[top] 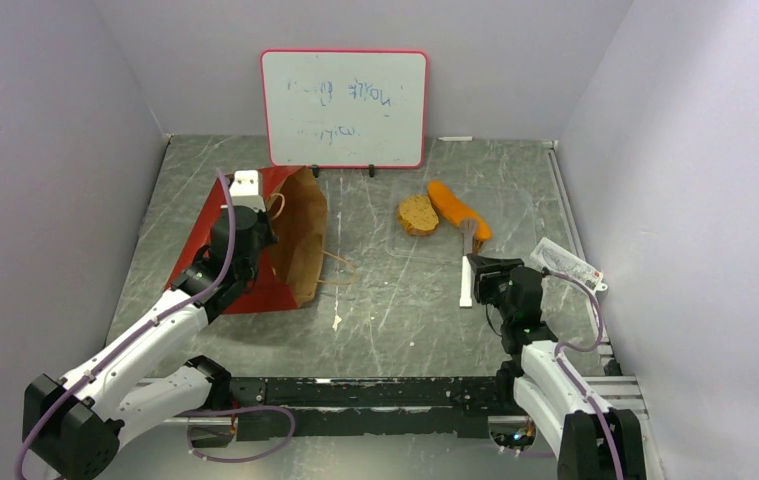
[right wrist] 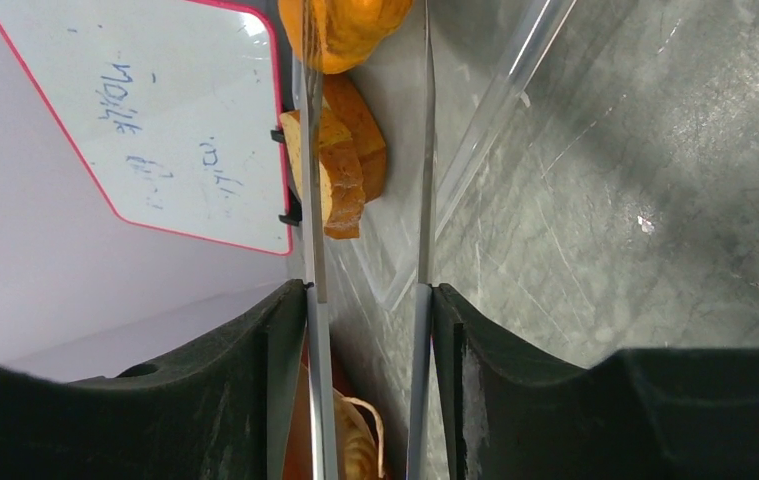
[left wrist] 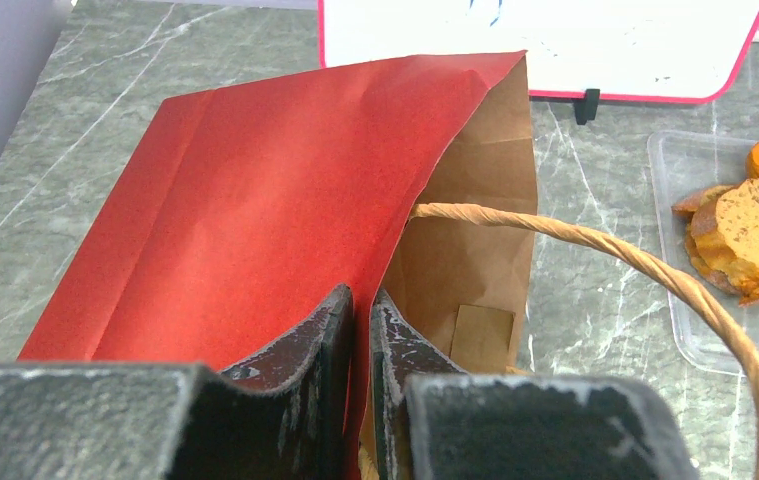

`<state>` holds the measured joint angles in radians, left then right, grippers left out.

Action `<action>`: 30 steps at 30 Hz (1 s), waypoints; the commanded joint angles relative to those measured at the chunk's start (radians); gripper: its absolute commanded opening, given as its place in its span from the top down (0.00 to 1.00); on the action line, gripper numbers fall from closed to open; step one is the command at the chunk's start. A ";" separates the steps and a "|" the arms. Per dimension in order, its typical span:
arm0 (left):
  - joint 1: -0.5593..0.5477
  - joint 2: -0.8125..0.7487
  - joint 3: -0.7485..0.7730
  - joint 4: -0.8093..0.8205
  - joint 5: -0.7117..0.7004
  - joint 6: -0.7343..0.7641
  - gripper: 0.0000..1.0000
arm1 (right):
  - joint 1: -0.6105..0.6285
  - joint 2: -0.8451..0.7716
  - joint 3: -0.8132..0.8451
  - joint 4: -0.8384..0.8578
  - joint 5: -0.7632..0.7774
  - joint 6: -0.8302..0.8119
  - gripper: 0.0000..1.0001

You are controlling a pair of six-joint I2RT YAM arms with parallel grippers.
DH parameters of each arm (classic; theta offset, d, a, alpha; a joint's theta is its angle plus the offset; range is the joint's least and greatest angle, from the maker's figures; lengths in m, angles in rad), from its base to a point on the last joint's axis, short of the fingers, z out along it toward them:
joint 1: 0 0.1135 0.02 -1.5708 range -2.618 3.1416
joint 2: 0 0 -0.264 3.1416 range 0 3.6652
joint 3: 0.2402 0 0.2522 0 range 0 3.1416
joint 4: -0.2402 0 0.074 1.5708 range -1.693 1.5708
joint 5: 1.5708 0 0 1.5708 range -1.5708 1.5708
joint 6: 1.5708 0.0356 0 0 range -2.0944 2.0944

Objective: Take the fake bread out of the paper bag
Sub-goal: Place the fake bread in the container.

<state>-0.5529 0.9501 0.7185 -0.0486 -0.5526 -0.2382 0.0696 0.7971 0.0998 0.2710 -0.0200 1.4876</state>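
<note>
The paper bag (top: pixel 290 245) lies on its side at the left, red outside, brown inside, with its mouth facing right. My left gripper (top: pixel 258 212) is shut on the bag's red upper wall (left wrist: pixel 255 200) at the mouth, the paper pinched between the fingers (left wrist: pixel 335 340). A loop handle (left wrist: pixel 655 270) arcs in front. Fake bread lies outside the bag on a clear tray (left wrist: pixel 680 335): a round brown slice (top: pixel 418 214) and a long orange loaf (top: pixel 458 213). My right gripper (right wrist: pixel 368 300) holds metal tongs (right wrist: pixel 312 200), whose spread blades point at the slice (right wrist: pixel 333 170) and the loaf (right wrist: pixel 350 30).
A red-framed whiteboard (top: pixel 343 107) stands at the back wall. At the right edge lies a white packet (top: pixel 566 263), and the white strip (top: pixel 466 285) left of my right gripper is part of the tongs. A small white scrap (top: pixel 336 321) sits on the grey marbled table (top: pixel 395 310).
</note>
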 commanded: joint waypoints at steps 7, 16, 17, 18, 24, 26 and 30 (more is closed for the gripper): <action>-0.004 -0.009 -0.004 0.036 0.003 0.011 0.93 | -0.013 -0.061 0.020 -0.017 -0.029 0.005 0.50; -0.004 -0.006 -0.004 0.037 0.006 0.009 0.93 | -0.013 -0.101 0.026 -0.064 -0.051 0.005 0.50; -0.004 -0.006 -0.003 0.037 0.006 0.011 0.93 | -0.014 -0.106 0.026 -0.071 -0.053 0.004 0.50; -0.004 -0.004 -0.003 0.036 0.006 0.011 0.93 | -0.014 -0.112 0.027 -0.081 -0.055 0.004 0.50; -0.004 -0.004 -0.002 0.037 0.008 0.009 0.93 | -0.013 -0.148 0.040 -0.127 -0.063 -0.003 0.50; -0.004 -0.004 -0.003 0.036 0.008 0.008 0.93 | -0.013 -0.157 0.041 -0.140 -0.066 -0.003 0.50; -0.004 -0.008 -0.004 0.036 0.006 0.008 0.93 | -0.013 -0.179 0.041 -0.158 -0.075 0.002 0.50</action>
<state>-0.5529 0.9501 0.7185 -0.0486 -0.5526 -0.2386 0.0643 0.6479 0.1104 0.1207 -0.0784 1.4849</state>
